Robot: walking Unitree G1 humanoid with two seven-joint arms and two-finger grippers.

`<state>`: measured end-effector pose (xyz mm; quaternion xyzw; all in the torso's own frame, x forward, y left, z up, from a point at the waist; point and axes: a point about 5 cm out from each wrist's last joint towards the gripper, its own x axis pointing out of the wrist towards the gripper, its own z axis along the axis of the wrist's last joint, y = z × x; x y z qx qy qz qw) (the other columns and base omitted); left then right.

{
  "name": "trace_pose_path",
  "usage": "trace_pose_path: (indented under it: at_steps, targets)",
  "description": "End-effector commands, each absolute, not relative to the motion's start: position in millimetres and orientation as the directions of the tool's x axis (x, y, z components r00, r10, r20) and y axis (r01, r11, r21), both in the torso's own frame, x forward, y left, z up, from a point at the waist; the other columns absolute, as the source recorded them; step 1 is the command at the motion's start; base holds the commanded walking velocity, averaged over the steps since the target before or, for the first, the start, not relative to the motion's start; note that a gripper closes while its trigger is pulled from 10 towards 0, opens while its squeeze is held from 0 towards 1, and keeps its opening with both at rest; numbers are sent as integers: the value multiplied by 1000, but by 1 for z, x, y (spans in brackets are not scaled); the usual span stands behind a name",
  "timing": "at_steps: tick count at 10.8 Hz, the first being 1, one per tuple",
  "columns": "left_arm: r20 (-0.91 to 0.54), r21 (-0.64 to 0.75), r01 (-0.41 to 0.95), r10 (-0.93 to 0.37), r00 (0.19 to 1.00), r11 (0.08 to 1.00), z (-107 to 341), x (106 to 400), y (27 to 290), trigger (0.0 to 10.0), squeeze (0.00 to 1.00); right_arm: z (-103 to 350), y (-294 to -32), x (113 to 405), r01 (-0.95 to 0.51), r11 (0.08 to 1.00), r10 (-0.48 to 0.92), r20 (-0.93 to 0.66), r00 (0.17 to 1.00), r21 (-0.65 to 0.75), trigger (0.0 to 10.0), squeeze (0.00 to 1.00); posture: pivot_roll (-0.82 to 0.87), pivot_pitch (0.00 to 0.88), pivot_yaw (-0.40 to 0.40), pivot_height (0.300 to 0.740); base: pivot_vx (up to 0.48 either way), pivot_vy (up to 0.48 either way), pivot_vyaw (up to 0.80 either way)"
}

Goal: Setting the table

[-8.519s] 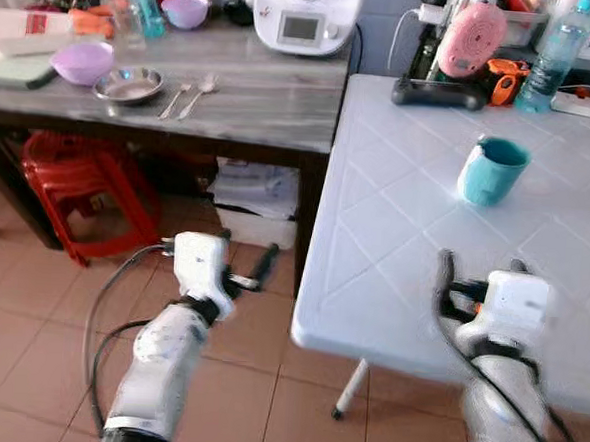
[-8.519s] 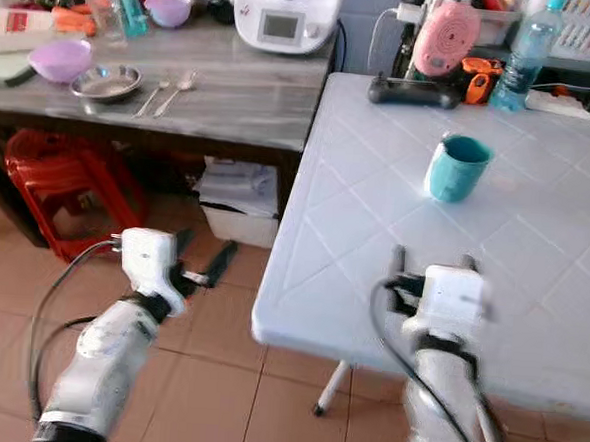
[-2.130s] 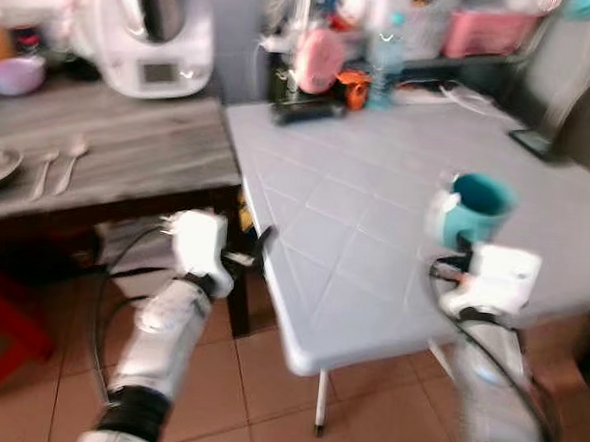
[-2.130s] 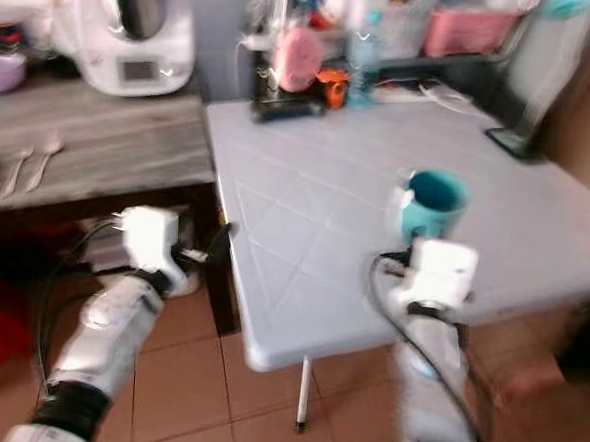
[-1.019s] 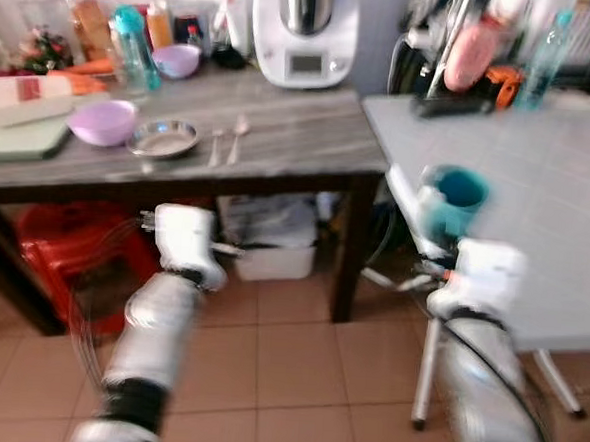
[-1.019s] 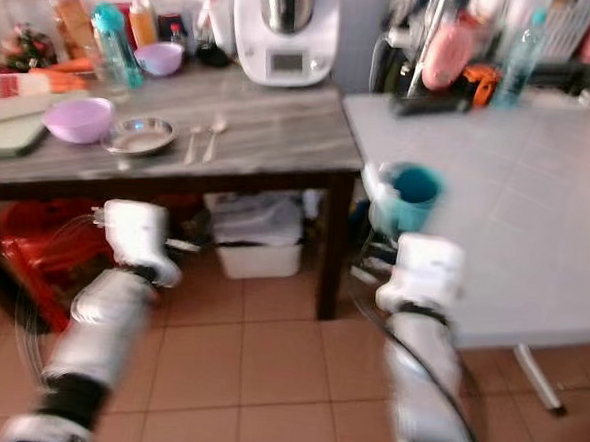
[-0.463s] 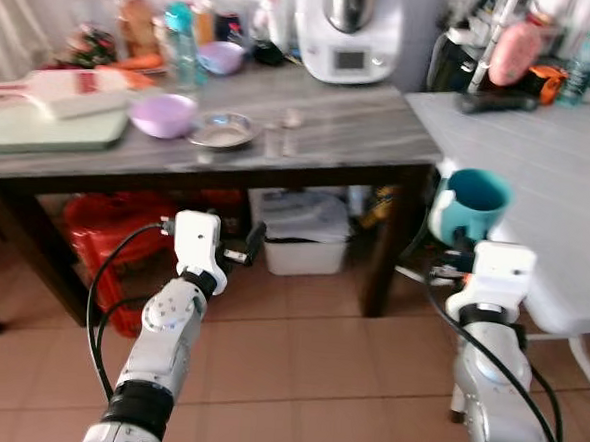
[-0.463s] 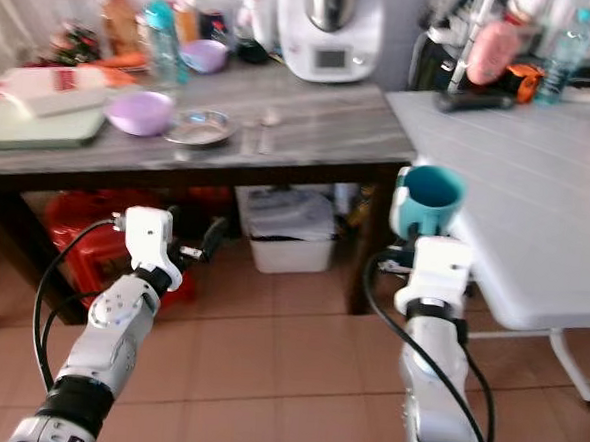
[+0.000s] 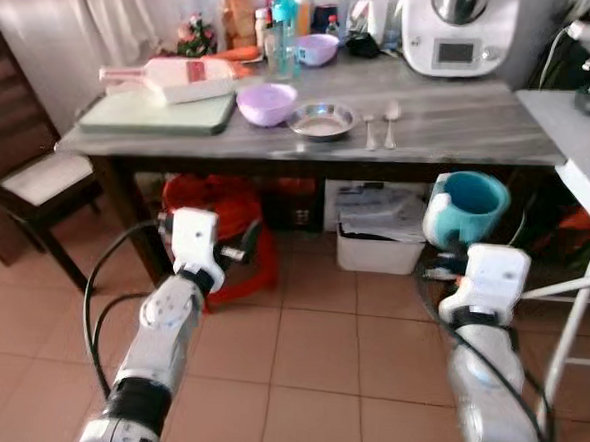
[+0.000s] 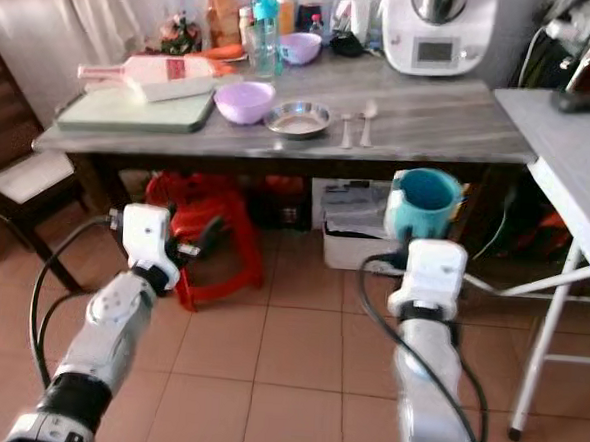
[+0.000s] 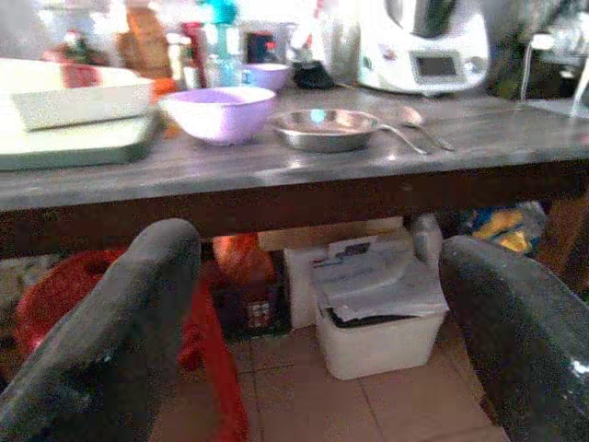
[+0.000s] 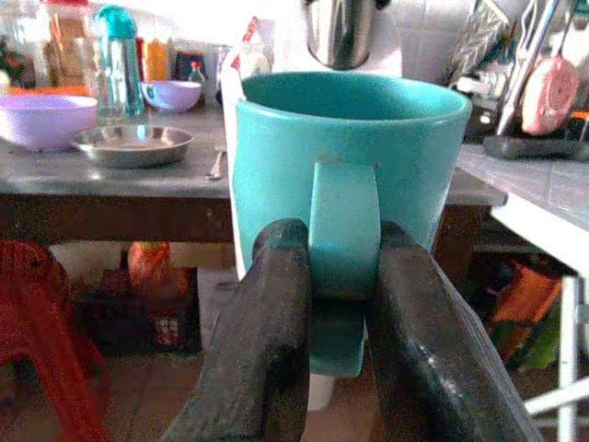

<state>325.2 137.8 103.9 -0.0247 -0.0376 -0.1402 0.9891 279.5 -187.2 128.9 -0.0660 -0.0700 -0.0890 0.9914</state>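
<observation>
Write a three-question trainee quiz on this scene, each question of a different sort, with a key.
1. True or false: the right gripper is shut on the handle of the teal mug.
2. Multiple choice: what lies directly beside the steel dish on the grey counter, on the side away from the lilac bowl?
A. a fork and a spoon
B. a knife
C. a phone
3. Fill in: the left gripper is ____ and holds nothing.

Key
1. True: its two fingers pinch the handle, and the mug is upright.
2. A: the fork and spoon lie side by side.
3. open
</observation>
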Motion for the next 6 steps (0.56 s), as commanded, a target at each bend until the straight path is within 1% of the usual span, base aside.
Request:
trace_pose_path:
  at_steps: [1,4,6]
  targets:
    - [94,-23,256,-252,963,967,107,324,150,10000,0,137,-181,282,170,979,-148,185,971,-110,10000,0,-5,0,62,740,0,0,0]
    - [116,30,181,-183,976,983,108,318,166,10000,0,139,-185,273,184,975,-157,205,966,-121,10000,0,-4,0,59,740,0,0,0]
    - [107,22,171,-172,979,985,104,312,173,10000,0,141,-191,260,210,967,-177,212,961,-145,10000,0,-1,0,56,740,268,0,0]
